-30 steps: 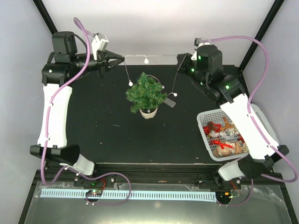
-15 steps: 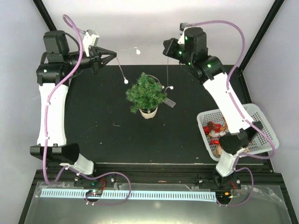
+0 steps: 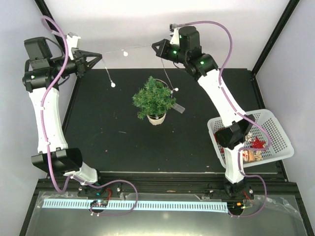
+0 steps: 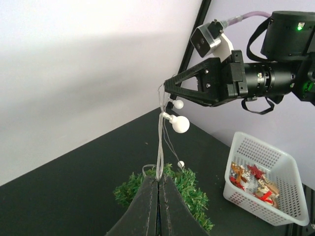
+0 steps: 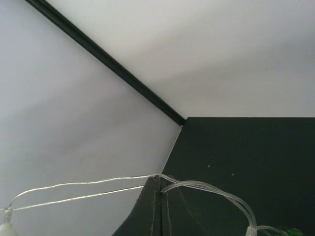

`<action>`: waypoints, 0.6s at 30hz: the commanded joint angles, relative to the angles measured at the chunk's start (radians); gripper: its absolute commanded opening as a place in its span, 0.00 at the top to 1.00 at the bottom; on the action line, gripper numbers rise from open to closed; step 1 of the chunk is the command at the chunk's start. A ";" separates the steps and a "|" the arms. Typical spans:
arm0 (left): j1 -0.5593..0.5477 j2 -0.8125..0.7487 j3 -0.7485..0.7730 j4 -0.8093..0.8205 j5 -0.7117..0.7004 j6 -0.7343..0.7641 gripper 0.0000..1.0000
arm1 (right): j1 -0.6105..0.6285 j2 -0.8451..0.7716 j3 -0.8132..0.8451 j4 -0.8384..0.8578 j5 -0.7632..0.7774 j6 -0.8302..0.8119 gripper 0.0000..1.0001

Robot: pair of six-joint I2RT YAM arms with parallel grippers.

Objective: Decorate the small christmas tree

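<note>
The left gripper (image 3: 100, 55) and right gripper (image 3: 157, 46) each pinched 1 thin wire string of white bulbs (image 3: 126, 52), stretched between them above the bushy dark-green small christmas tree (image 3: 154, 98).

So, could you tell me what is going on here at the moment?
Both arms hold one string of lights stretched between them: the left gripper and the right gripper are each shut on its wire, up above the far side of the table. Strands with bulbs hang down toward the small christmas tree. The ornaments lie in the white basket on the right.
</note>
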 commanded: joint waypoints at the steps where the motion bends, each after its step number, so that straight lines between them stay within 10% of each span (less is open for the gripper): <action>1: 0.111 -0.059 -0.004 0.022 0.080 -0.021 0.98 | -0.067 0.056 0.008 0.027 0.117 0.069 0.99; 18: 0.257 -0.110 -0.177 -0.154 0.152 0.166 0.98 | 0.007 0.220 0.038 0.154 -0.059 0.208 0.99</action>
